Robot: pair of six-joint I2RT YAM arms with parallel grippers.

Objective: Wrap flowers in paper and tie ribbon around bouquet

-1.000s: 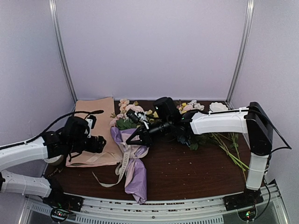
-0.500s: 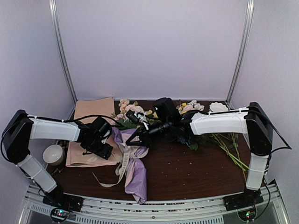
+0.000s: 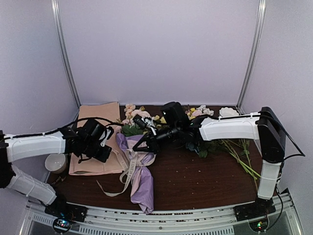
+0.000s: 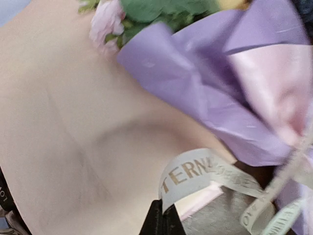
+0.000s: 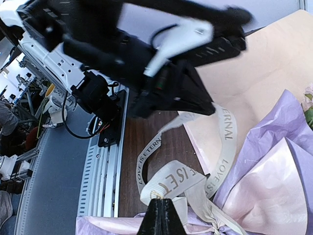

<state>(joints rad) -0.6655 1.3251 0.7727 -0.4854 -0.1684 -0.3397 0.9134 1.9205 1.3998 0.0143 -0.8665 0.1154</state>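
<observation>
Cream ribbon (image 4: 195, 169) sits clamped in your left gripper (image 4: 163, 219) and right gripper (image 5: 161, 215); pull apart evenly to cinch the bouquet (image 3: 142, 181).

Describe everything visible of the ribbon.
The ribbon is a long, narrow cream-beige band, fabric-like, printed with tan lettering. It loops and twists at the waist of the purple-and-pink paper bouquet, partly over tan paper. The left gripper is shut on one loop, the right gripper on another; a loose tail lies on the table near the front edge.
</observation>
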